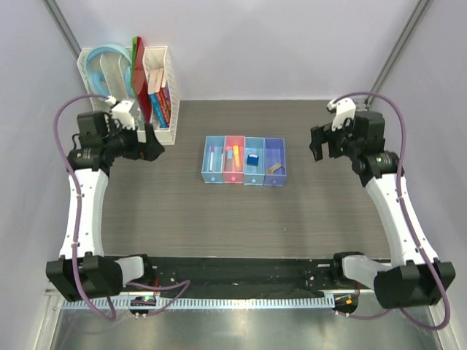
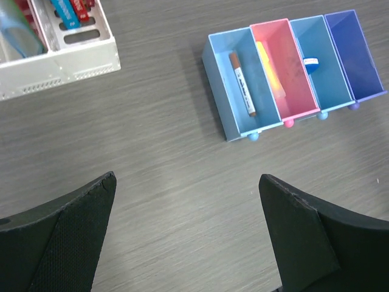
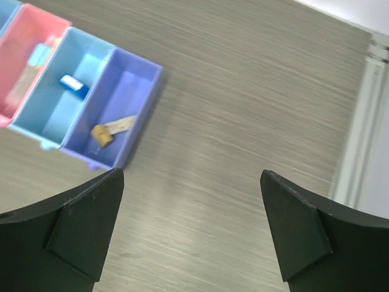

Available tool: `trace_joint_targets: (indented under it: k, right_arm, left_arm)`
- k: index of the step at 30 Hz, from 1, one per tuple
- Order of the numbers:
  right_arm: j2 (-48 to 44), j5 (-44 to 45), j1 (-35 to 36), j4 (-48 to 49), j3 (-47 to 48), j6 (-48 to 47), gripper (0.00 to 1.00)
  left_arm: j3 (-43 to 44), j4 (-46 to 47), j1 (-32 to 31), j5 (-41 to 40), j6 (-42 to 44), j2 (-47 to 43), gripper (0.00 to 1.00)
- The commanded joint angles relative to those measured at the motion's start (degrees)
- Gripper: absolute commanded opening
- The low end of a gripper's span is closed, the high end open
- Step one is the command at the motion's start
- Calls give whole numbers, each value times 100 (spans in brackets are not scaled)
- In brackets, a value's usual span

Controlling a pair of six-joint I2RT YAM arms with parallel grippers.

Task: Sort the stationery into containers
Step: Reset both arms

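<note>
The containers (image 1: 244, 181), four joined bins, stand mid-table. A brown and white pen (image 1: 212, 157) lies in the left light-blue bin (image 2: 226, 91). In the pink bin (image 2: 298, 79) are an orange-yellow piece (image 1: 236, 154) and a grey stick (image 1: 227, 157). The small dark-blue block (image 1: 252, 159) sits in the third bin, and the tan piece (image 3: 112, 129) lies in the violet-blue bin (image 3: 148, 91). My left gripper (image 1: 156, 143) hangs open to the left of the bins, and my right gripper (image 1: 315, 146) hangs open to their right. Both are empty over bare tabletop (image 2: 187, 177) (image 3: 192, 173).
A white mesh rack (image 1: 157, 98) with books and folders stands at the back left, just behind the left gripper; its corner (image 2: 73, 58) shows in the left wrist view. A white frame post (image 3: 364, 121) runs along the table's right edge.
</note>
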Motion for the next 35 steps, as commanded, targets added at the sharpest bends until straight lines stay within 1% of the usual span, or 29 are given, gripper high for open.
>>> trace_joint_targets:
  k: [1, 3, 8, 17, 35]
  right_arm:
    - [-619, -644, 62, 335, -821, -9, 100]
    - [-821, -934, 62, 397, -1076, 9, 100]
    - [-1042, -1015, 71, 450, -1157, 35, 100]
    - [-954, -1024, 62, 547, -1306, 53, 100]
    - [-980, -1041, 62, 670, -1394, 105, 100]
  left_arm:
    - [-592, 479, 754, 1397, 201, -347, 100]
    - [-907, 593, 992, 1514, 131, -409, 100]
    - [-1410, 971, 1141, 1663, 25, -629, 100]
    - [-1498, 1182, 1168, 1839, -221, -620, 100]
    - [-1560, 1271, 1168, 1962, -362, -471, 100]
